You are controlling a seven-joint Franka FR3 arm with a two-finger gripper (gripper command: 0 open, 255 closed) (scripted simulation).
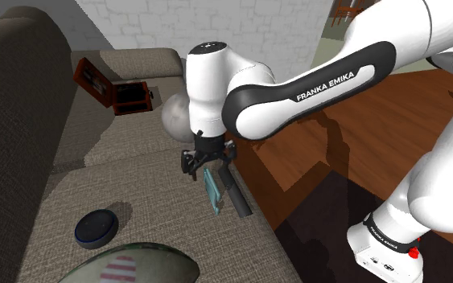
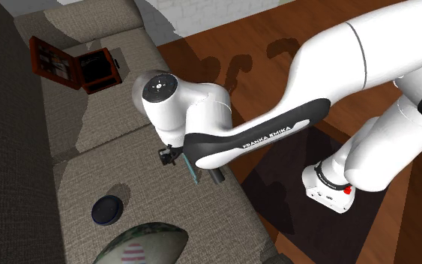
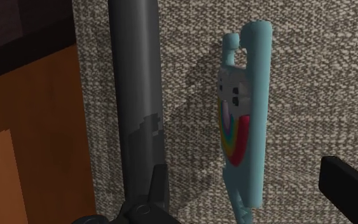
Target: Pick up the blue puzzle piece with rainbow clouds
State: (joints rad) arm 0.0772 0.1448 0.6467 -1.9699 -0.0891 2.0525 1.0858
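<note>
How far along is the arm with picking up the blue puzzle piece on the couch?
The approach looks done: the gripper sits low over the puzzle piece, open, with a finger on each side. Nothing is in hand yet, as the fingers do not touch it. Left to do: close on the piece and lift it off the couch, clear of the dark tube beside it.

The white arm [image 1: 216,88] reaches down, its jaws spread apart.
</note>
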